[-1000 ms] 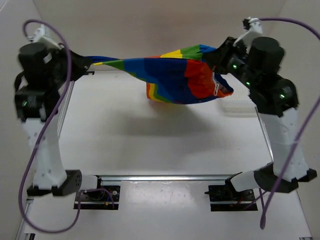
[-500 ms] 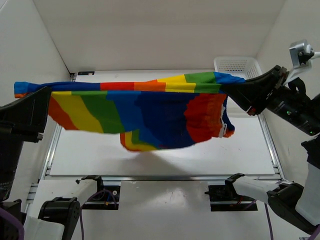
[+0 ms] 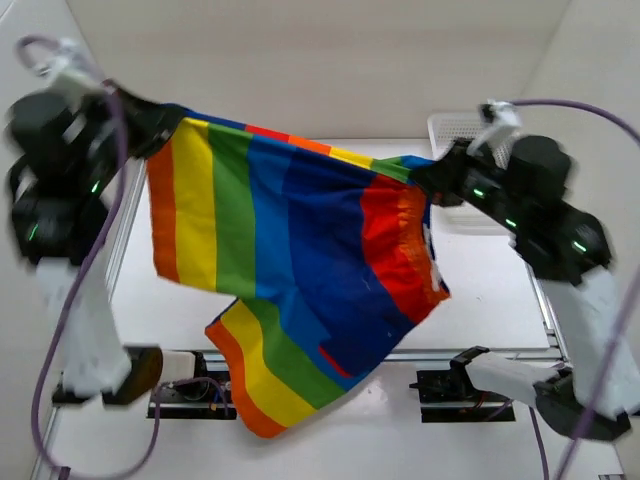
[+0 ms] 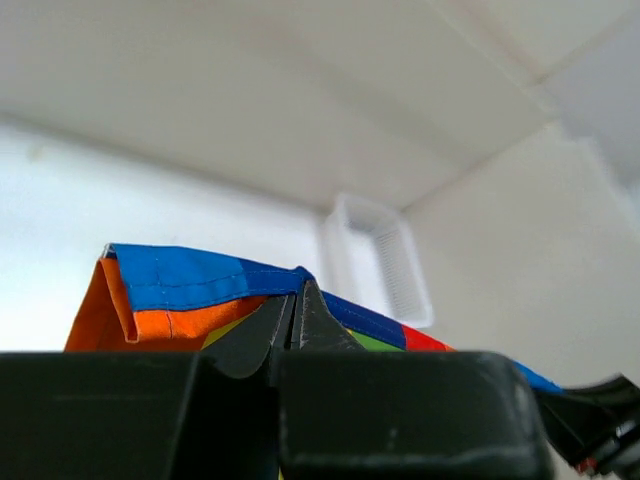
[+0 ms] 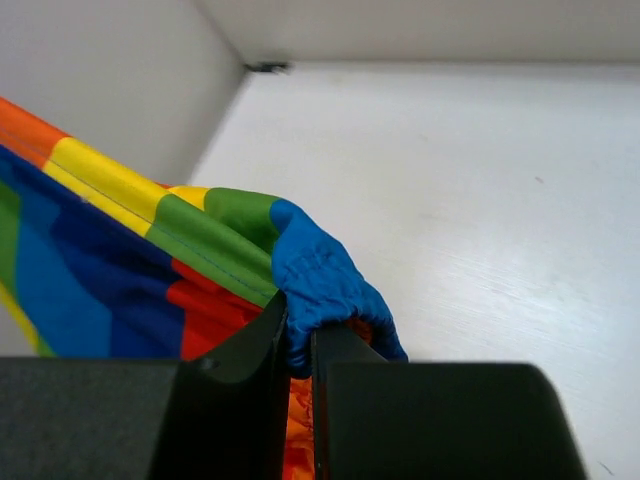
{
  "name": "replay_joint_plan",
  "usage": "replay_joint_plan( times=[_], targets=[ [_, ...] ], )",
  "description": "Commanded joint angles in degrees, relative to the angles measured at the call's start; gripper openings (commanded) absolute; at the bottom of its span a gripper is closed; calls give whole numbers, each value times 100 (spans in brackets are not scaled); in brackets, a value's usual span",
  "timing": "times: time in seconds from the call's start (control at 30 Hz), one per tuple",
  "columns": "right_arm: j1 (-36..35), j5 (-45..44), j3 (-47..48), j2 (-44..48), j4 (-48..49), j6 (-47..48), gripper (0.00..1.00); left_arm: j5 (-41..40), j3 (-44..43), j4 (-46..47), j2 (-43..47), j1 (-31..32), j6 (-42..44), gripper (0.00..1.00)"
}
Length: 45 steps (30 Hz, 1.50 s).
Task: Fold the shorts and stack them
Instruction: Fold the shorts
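Observation:
The rainbow-striped shorts [image 3: 300, 270] hang in the air between both arms, spread wide, with a lower corner drooping down near the arm bases. My left gripper [image 3: 172, 128] is shut on the upper left corner; in the left wrist view its jaws [image 4: 293, 300] pinch the blue hem of the shorts [image 4: 190, 290]. My right gripper [image 3: 425, 176] is shut on the upper right edge; in the right wrist view a blue bunch of the shorts [image 5: 320, 280] is squeezed between the fingers of the right gripper [image 5: 298, 335].
A white mesh basket [image 3: 455, 130] stands at the far right of the white table [image 3: 480, 290], partly behind the right arm; it shows too in the left wrist view as the basket [image 4: 375, 250]. White walls close in the sides and back.
The shorts swung from a taut horizontal band into a broad hanging sheet. Both arms moved; the left end now sits high at the left, and the lower corner dropped toward the bases.

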State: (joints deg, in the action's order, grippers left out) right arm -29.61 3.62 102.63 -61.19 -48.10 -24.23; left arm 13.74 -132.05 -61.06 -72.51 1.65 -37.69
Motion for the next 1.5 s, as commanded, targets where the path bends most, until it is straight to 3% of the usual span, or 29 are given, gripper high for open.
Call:
replay_joint_plan(
  times=[0.0, 0.2, 0.33, 0.53, 0.7, 0.83, 1.03, 1.17, 1.3, 1.47],
  targets=[
    [366, -1575, -541, -700, 150, 410, 0, -1013, 380, 366, -982, -156, 367, 10],
    [1034, -1057, -1043, -2422, 1240, 463, 0, -1092, 330, 481, -2781, -358, 587, 10],
    [1185, -705, -509, -4114, 1539, 516, 0, -1286, -153, 481, -3883, -419, 701, 10],
    [1370, -135, 1397, -6085, 1330, 445, 0, -1172, -1233, 481, -5139, -586, 755, 10],
    [1483, 262, 3208, -7073, 627, 445, 0, -1022, -1499, 481, -5300, -753, 693, 10],
    [1606, 560, 2720, -6749, 626, 314, 0, -838, -833, 367, -4669, -667, 640, 10],
    [1861, 1184, 1193, -5748, 915, 261, 0, -1013, 1538, 243, -2631, 115, 492, 10],
    [1915, 1238, 391, -4984, 1021, 261, 0, -1013, 3662, 243, -1130, 974, 150, 10],
    [2134, 1291, -382, -4315, 1092, 261, 0, -1136, 5131, 243, -142, 1984, -499, 10],
    [2284, 1388, -1724, -3280, 1092, 313, 0, -1303, 6286, 243, 641, 3199, -1432, 10]
  ],
)
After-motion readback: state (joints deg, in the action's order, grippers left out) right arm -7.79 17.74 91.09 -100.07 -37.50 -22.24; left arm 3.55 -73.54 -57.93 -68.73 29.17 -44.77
